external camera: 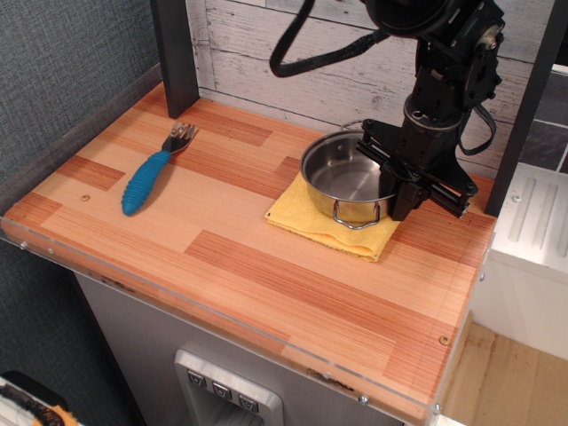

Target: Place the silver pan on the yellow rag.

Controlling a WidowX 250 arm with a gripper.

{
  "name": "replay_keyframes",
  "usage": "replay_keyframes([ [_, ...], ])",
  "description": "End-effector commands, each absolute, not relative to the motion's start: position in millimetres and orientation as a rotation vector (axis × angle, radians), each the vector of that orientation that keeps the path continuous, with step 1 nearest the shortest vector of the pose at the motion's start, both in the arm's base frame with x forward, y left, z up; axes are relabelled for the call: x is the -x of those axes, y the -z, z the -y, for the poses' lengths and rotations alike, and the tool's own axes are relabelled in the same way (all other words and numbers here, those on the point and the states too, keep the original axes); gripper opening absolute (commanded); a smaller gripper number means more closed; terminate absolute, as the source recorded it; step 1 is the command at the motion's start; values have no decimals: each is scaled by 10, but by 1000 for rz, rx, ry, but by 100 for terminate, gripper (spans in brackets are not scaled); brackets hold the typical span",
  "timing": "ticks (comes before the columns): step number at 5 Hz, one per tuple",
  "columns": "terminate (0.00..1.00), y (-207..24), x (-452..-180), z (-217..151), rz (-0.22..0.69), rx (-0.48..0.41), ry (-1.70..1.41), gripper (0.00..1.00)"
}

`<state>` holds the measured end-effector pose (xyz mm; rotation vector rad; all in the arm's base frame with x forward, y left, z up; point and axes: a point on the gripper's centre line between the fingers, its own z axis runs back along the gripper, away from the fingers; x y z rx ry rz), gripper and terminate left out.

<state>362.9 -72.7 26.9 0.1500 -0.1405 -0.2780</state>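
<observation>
The silver pan stands upright on the yellow rag at the back right of the wooden table; one wire loop handle faces the front. My gripper is at the pan's right rim and is shut on it, with one finger inside the pan and the other outside. The rag's right part is hidden under the pan and the gripper.
A fork with a blue handle lies at the left of the table. A dark post stands at the back left and a white plank wall runs along the back. A white appliance stands past the table's right edge.
</observation>
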Motion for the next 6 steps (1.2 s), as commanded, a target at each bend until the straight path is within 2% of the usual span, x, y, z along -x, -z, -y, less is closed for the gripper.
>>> replay_keyframes([
  [1,0,-403,-3611,686,192,-153,258,0],
  [3,0,-450,-3525,648,204,-154,244,0],
  [4,0,-438,-3548,649,181,-144,256,100],
  [6,0,-523,-3574,590,207,-111,258,100],
])
